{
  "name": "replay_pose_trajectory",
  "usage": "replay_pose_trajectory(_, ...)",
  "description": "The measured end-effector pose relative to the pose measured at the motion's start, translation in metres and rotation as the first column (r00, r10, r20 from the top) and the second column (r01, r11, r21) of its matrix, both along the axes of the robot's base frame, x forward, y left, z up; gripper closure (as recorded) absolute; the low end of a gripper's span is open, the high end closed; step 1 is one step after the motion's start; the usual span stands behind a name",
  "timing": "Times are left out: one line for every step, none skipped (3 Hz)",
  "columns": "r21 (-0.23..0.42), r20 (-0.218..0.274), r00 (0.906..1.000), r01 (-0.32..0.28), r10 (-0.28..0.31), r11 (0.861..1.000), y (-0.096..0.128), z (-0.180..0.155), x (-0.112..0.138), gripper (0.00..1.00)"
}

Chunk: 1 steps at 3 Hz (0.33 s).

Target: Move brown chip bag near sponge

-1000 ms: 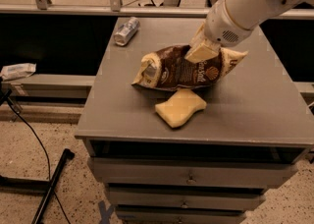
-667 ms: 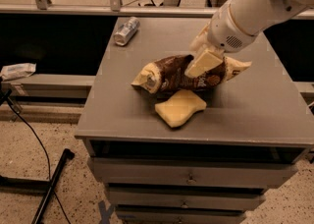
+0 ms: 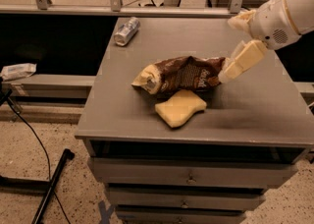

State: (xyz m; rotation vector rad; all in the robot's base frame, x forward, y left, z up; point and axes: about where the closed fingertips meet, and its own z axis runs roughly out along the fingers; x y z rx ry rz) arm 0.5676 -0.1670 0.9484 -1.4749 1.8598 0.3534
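Note:
The brown chip bag [image 3: 182, 73] lies crinkled on the grey table [image 3: 255, 105], its tan-yellow end pointing left. The pale-yellow sponge [image 3: 180, 107] lies flat just in front of it, touching or nearly touching the bag's front edge. My gripper [image 3: 230, 48] is at the bag's right end, raised a little above the table. It is open and holds nothing. Its lower finger [image 3: 243, 61] reaches down to the bag's right tip, and its upper finger [image 3: 240, 20] is well apart from it.
A silver can [image 3: 126, 30] lies on its side at the table's back left corner. The table has drawers [image 3: 189, 174] below its front edge. A metal railing runs behind. A black stand and cable [image 3: 49, 179] lie on the floor at left.
My gripper was shut on the bag's right part and held it lifted. It has let go and drawn back to the right. The bag now rests flat beside the sponge.

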Motion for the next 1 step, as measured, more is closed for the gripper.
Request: replay_pose_trajectory(0.0,0.0,1.0,0.0,0.0,1.0,0.0,0.0,0.0,0.0)
